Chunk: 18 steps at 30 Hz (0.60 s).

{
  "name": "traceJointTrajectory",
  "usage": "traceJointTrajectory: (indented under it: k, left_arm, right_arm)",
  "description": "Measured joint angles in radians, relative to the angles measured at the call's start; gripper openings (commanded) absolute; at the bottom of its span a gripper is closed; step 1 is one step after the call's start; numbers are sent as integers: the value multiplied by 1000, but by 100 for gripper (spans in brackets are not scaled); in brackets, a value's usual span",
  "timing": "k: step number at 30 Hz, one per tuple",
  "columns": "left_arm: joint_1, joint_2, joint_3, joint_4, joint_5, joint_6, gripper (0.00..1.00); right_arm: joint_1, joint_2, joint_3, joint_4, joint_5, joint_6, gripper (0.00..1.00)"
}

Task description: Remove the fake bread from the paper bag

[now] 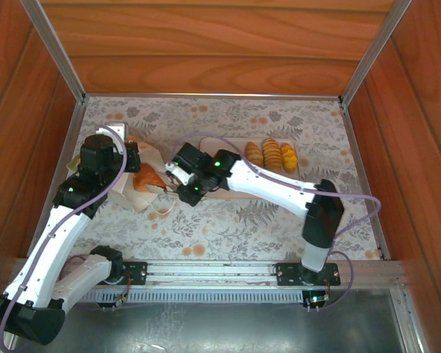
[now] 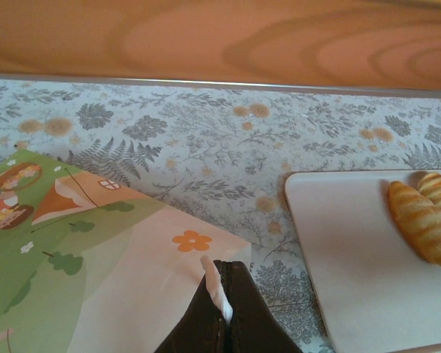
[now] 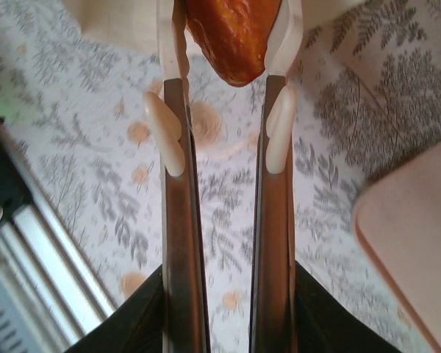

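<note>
The paper bag (image 1: 134, 197) hangs over the left of the table, its green printed front (image 2: 95, 272) showing in the left wrist view. My left gripper (image 1: 132, 156) (image 2: 226, 276) is shut on the bag's pale cord handle (image 2: 214, 283). At the bag's mouth a golden-brown croissant of the fake bread (image 1: 148, 179) (image 3: 231, 44) sits between the white fingertips of my right gripper (image 1: 170, 176) (image 3: 231, 26), which is shut on it. Three ridged rolls (image 1: 272, 155) (image 2: 419, 220) lie on the pinkish-beige tray (image 1: 235, 193) (image 2: 353, 250).
The table carries a grey fern-patterned cloth (image 1: 228, 220). Wooden walls close in the back (image 1: 206, 44) and both sides. A metal rail (image 1: 213, 273) runs along the near edge by the arm bases. The tray lies just right of the bag.
</note>
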Motion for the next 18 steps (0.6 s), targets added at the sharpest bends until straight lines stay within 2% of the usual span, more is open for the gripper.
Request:
traceJointTrajectory:
  k: [11,18]
  left_arm:
    - [0,4,0,26,-10,-5,0]
    - [0,5,0,43,-18,-5,0]
  right_arm:
    - [0,-299,-263,-69,28,-38,29]
    - [-10,-570,-390,-117,132,-42,28]
